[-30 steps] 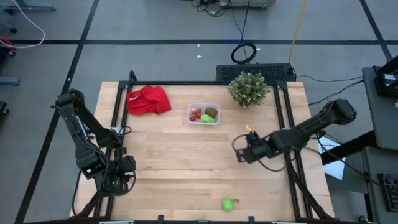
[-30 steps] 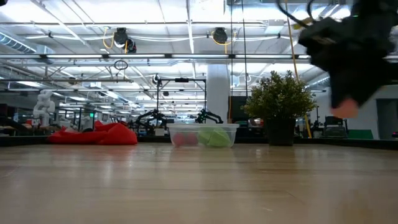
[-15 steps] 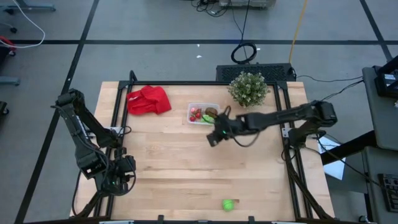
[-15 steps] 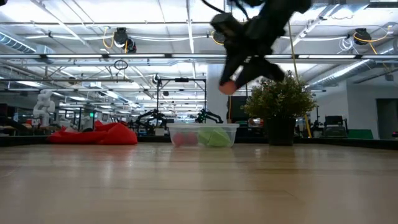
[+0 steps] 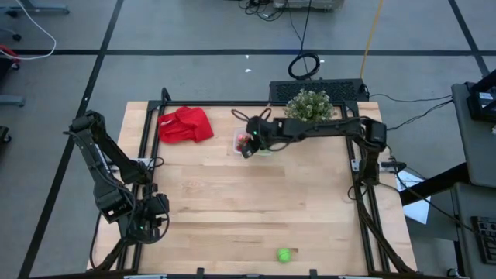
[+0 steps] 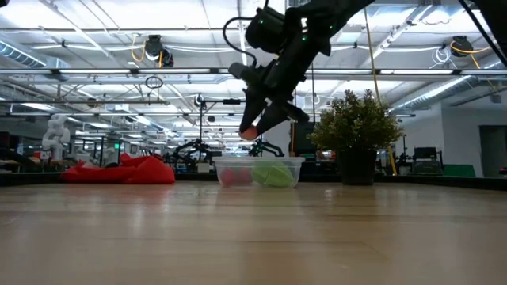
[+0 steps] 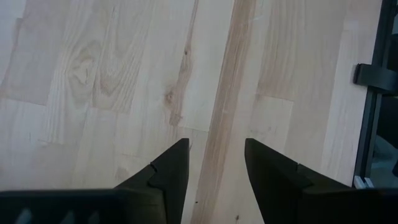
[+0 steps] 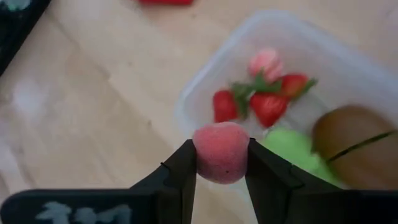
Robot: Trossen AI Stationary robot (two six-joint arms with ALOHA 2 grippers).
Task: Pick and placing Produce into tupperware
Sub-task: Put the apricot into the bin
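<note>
Left gripper (image 7: 211, 163): parked off to the side, fingers apart, holding nothing.
Right gripper (image 8: 221, 163): clamped on a pink fruit (image 8: 221, 152), poised over the tupperware (image 5: 239, 140).
Tupperware: below it, already holding strawberries (image 8: 268, 106), a brown oval (image 8: 352, 132) and a green piece (image 8: 291, 149).
Left to do: one green piece (image 5: 284, 254), well away from both grippers.

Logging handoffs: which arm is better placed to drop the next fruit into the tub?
Right. Its gripper grips a pink fruit above the tub; the left gripper waits at the left edge.
</note>
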